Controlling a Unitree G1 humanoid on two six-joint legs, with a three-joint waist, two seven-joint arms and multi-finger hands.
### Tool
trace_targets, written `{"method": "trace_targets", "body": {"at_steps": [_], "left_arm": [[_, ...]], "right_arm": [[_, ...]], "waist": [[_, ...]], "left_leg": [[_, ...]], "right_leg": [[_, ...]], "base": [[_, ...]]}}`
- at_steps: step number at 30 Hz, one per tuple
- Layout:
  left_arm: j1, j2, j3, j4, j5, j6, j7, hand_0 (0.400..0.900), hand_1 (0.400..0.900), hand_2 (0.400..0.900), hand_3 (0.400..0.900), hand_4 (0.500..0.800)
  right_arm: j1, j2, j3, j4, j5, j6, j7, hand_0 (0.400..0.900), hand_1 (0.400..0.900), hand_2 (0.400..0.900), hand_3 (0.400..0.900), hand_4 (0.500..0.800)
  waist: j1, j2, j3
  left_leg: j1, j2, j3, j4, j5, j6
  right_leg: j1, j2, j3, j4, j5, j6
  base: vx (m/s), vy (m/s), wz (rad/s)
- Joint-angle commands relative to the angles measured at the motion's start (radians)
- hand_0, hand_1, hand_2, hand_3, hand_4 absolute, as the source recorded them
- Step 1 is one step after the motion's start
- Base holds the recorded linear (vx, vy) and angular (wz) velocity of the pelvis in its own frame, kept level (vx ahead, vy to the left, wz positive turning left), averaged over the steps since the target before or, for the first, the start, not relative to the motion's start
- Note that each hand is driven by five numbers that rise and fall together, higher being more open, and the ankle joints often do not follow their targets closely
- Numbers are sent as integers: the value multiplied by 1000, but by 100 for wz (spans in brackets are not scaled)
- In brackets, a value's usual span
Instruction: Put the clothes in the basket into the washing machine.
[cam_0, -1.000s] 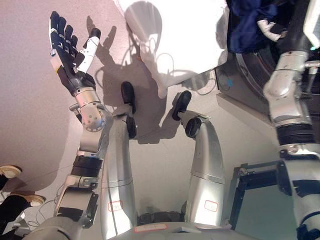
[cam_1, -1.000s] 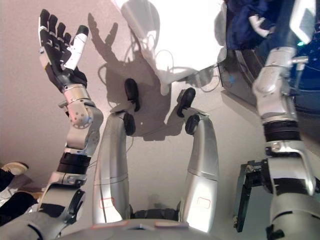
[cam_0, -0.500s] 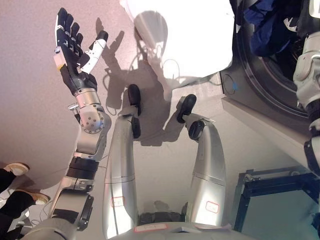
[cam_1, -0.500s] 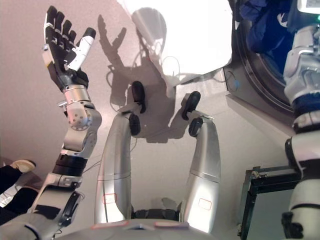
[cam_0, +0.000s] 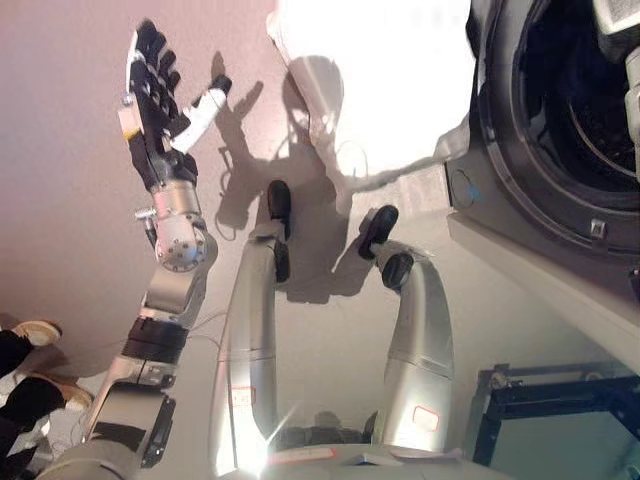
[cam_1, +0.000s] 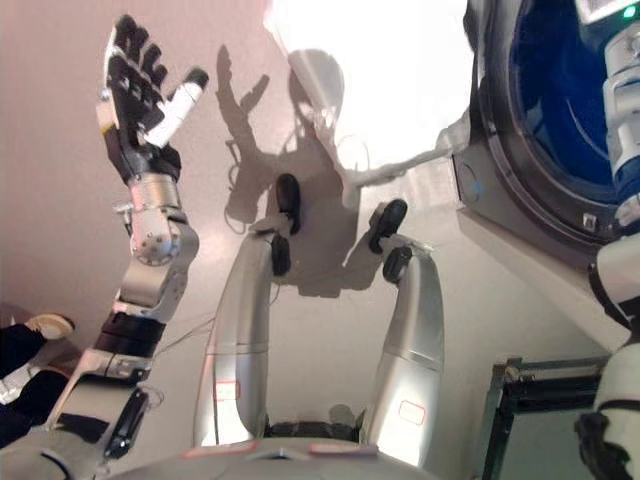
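The washing machine (cam_0: 478, 195) stands at the upper right with its round drum opening (cam_0: 565, 110) facing me. Inside, the drum (cam_1: 555, 110) looks dark blue; I cannot make out a separate piece of clothing. My right forearm (cam_1: 625, 130) runs up the right edge in front of the opening, and its hand is out of view. Over the floor at the upper left my left hand (cam_0: 155, 100) is raised, open, fingers spread, holding nothing. No basket shows in either view.
A black-framed stand (cam_0: 545, 400) sits at the lower right beside the machine. A person's shoes (cam_0: 30, 332) and dark trouser leg (cam_0: 22, 392) show at the lower left edge. A large white cloth lies on the floor.
The view has shifted toward the washing machine, showing more of the drum. The dark blue cloth seen by my right arm at the drum's mouth no longer shows. The left hand stays raised.
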Motion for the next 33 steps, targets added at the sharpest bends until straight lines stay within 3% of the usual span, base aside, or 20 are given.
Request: {"method": "trace_targets", "body": {"at_steps": [1,6,7,8,17,22,28,29,33], "left_arm": [[31,-36,33,-25,17,-77,5,900,900,900,900,800],[31,-43,34,-21,12,-77,-4,900,900,900,900,800],[29,-44,33,-19,11,-77,-6,900,900,900,900,800],[26,-45,32,-20,11,-76,-6,900,900,900,900,800],[28,-52,65,-21,17,-72,12,900,900,900,900,800],[28,-66,108,-25,40,-55,41,900,900,900,900,800],[25,-85,133,-26,58,-41,57,900,900,900,900,800],[28,-93,140,-31,56,-43,58,900,900,900,900,800],[33,-103,136,-34,50,-39,66,900,900,900,900,800]], "right_arm": [[-40,-76,81,29,-15,110,-12,400,400,400,400,500],[-44,-73,116,24,-34,94,24,400,400,400,400,500],[-36,-64,118,32,-41,92,38,441,441,441,441,525],[-33,-57,114,39,-40,97,40,900,900,900,900,800],[-11,9,28,50,-2,125,31,900,900,900,900,800],[28,-33,-75,-259,-3,133,17,900,900,900,900,800],[211,-45,-358,-628,8,115,-4,900,900,900,900,800],[253,-26,-421,-699,34,99,-19,900,900,900,900,800],[476,91,-659,-919,140,19,-53,900,900,900,900,800]], "waist": [[-31,26,-65],[-33,24,-68],[-33,24,-68],[-34,25,-68],[-34,31,-65],[-59,29,-64],[-89,33,-54],[-95,37,-45],[-103,32,-41]], "left_leg": [[-3,-1,-100,45,-109,-68],[-3,-3,-101,47,-110,-69],[-3,-4,-102,47,-110,-69],[-3,-4,-103,48,-111,-70],[5,-3,-105,35,-105,-71],[3,0,-104,41,-112,-72],[-1,0,-108,38,-107,-71],[-11,-1,-100,29,-73,-63],[6,1,-106,37,-104,-68]], "right_leg": [[-55,32,-2,37,-17,88],[-52,35,-2,38,-21,86],[-51,36,-3,37,-21,86],[-51,36,-3,37,-21,84],[-39,41,-5,28,-17,82],[-34,52,-6,25,-20,77],[-33,61,-5,19,-13,75],[-38,58,-10,4,20,65],[-22,64,-1,16,-8,74]], "base": [[0,0,0],[0,0,0],[0,0,0],[0,0,0],[1,6,-3],[-1,19,-11],[-32,13,-6],[-109,31,-4],[42,3,-4]]}}
